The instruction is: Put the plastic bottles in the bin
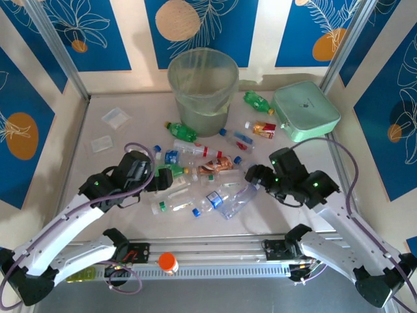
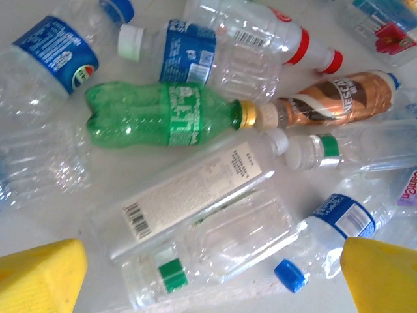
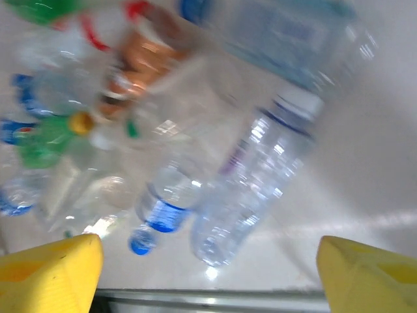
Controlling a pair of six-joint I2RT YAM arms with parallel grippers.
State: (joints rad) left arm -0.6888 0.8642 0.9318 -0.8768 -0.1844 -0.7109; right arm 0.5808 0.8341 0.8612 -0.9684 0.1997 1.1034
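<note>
Plastic bottles lie strewn across the middle of the table in front of the bin [image 1: 203, 88], a round grey-green bucket at the back. My left gripper [image 1: 168, 178] hangs open over the left of the pile. In the left wrist view, my left gripper [image 2: 212, 280] has its yellow fingertips [image 2: 39, 277] straddling a flattened clear bottle with a green label [image 2: 215, 248]; a white-labelled clear bottle [image 2: 195, 192] and a green bottle [image 2: 169, 117] lie beyond. My right gripper [image 1: 253, 174] is open above a large clear bottle [image 3: 254, 182] and a small blue-labelled one [image 3: 163, 205]; my right gripper [image 3: 208, 277] holds nothing.
A mint-green lidded box [image 1: 305, 111] sits at the back right. Two flat clear packets [image 1: 116, 117] lie at the back left. Green bottles rest beside the bin [image 1: 258, 102]. A blue-capped bottle lies near my left finger. An orange cap [image 1: 168, 262] sits on the front rail.
</note>
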